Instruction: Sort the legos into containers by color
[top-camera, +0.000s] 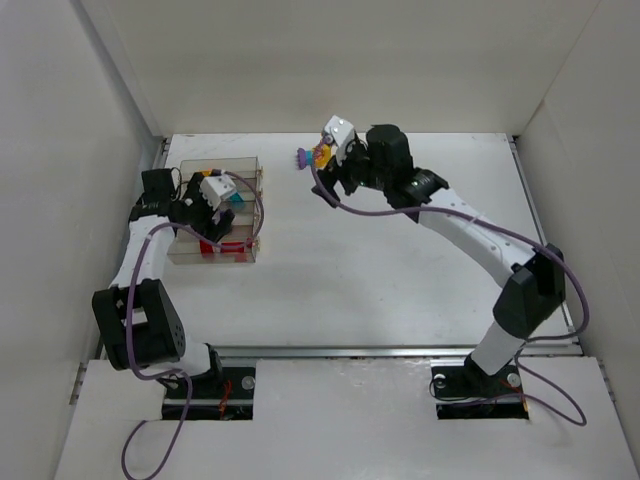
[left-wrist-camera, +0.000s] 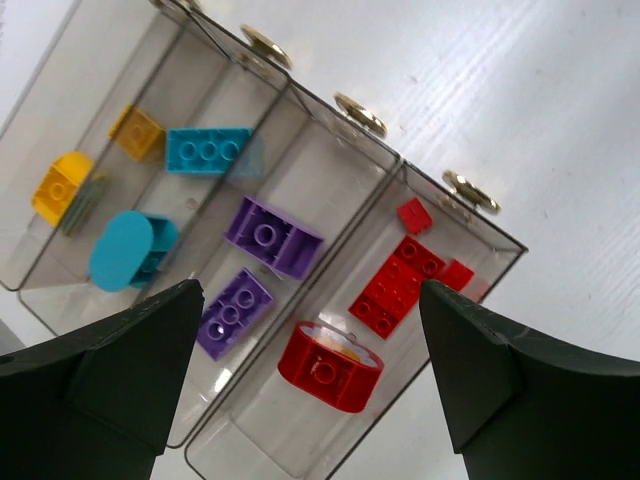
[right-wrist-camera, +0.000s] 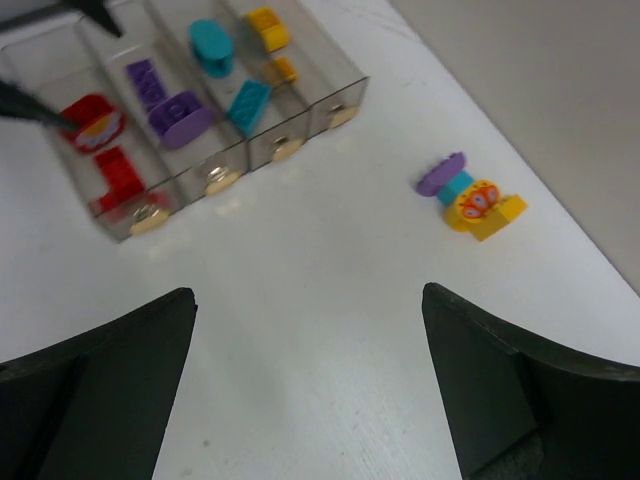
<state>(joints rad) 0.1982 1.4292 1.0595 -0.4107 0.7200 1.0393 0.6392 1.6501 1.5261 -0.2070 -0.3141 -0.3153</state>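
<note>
**Top external view.** The containers (top-camera: 247, 165) stand at the left of the tabletop (top-camera: 400, 280), under the left end effector (top-camera: 220, 205). One unsorted stack of legos (top-camera: 312, 156) lies well apart from them, just beside the right end effector (top-camera: 327, 152), whose arm is the nearer.

**Left wrist view.** The jaws are wide and empty above a red round brick (left-wrist-camera: 330, 365) that rests in its bin.

**Right wrist view.** The jaws are wide and empty. The stack lies ahead and to the right of the gap, its long axis slanting from purple cap to yellow base.
</note>
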